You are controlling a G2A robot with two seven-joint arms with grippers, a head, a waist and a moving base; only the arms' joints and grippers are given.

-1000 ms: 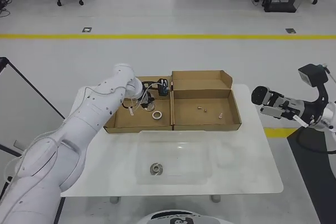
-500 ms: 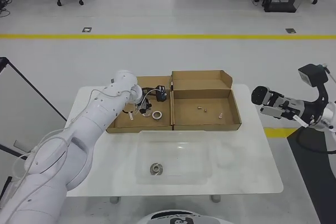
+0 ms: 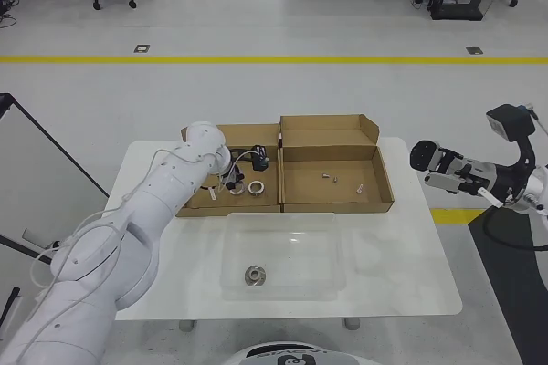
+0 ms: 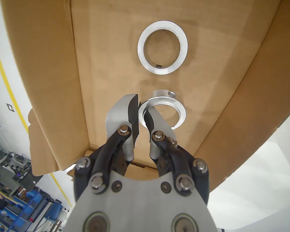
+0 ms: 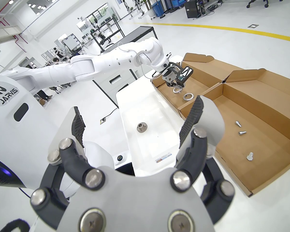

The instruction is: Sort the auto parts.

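Left gripper (image 4: 140, 112): fingers pinched on the rim of a metal ring (image 4: 177, 102), one finger inside the hole, one outside. The ring is tilted over the floor of the left cardboard box (image 3: 201, 199). The arm stretches from the top view's lower left up to that box, wrist bent down. A second ring (image 4: 141, 48) lies flat close by, not touching. Right box (image 3: 301, 192) holds three bolts (image 3: 334, 180). A clear tray (image 3: 283, 217), lower centre, holds a flanged hub (image 3: 255, 274). Right gripper (image 5: 137, 106): fingers spread wide, empty, off the right edge of the table (image 3: 411, 274).
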